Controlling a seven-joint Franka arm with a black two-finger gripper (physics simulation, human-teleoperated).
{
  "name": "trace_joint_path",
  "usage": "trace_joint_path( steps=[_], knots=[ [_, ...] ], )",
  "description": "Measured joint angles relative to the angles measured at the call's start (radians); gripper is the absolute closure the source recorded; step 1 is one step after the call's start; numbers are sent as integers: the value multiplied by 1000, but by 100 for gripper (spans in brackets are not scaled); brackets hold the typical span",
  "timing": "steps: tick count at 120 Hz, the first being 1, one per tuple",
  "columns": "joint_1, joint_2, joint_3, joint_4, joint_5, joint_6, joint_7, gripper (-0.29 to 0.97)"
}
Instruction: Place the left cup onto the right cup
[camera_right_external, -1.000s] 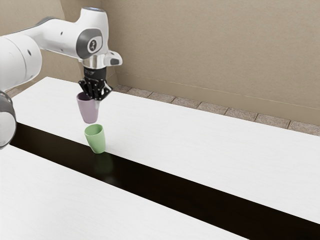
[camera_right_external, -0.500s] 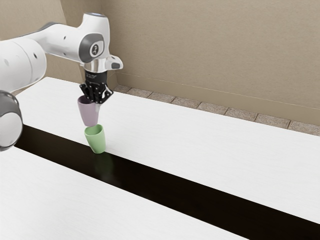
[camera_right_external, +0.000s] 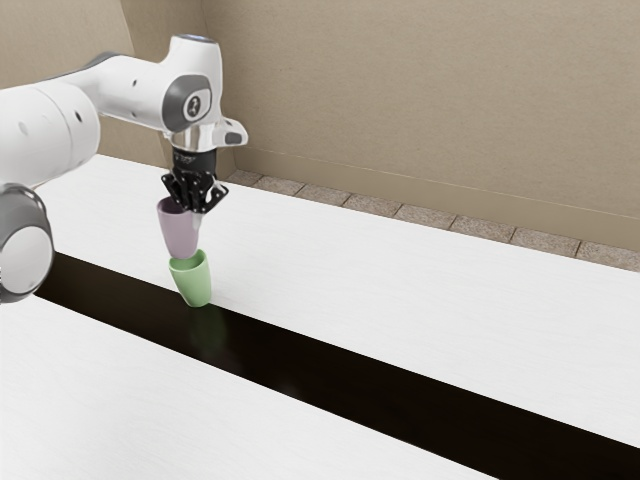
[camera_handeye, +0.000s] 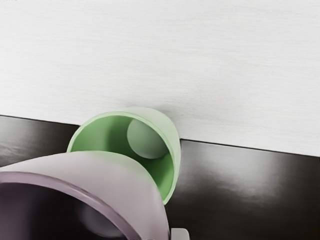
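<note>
A pale purple cup (camera_right_external: 179, 229) hangs upright from my gripper (camera_right_external: 193, 197), which is shut on its rim. Its base sits just above, or at, the mouth of a green cup (camera_right_external: 191, 279) standing on the table at the near edge of the white surface beside the black strip. In the wrist view the purple cup (camera_handeye: 80, 195) looms large under my hand, and the green cup's (camera_handeye: 145, 145) open mouth lies right beyond it, partly overlapped.
A white table (camera_right_external: 420, 270) is crossed by a wide black strip (camera_right_external: 350, 385). A beige wall with a tiled floor strip (camera_right_external: 450, 222) runs behind the table. Open white surface stretches toward the exterior view's right.
My hand has carried the purple cup toward the exterior view's right and down, from beside and above the green cup to directly over its mouth. The green cup has stayed put.
</note>
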Motion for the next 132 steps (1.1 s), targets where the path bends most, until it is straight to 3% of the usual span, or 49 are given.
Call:
trace_joint_path(
  steps=[132],
  knots=[
    [41, 43, -26, 19, -4, 11, -1, 77]
  ],
)
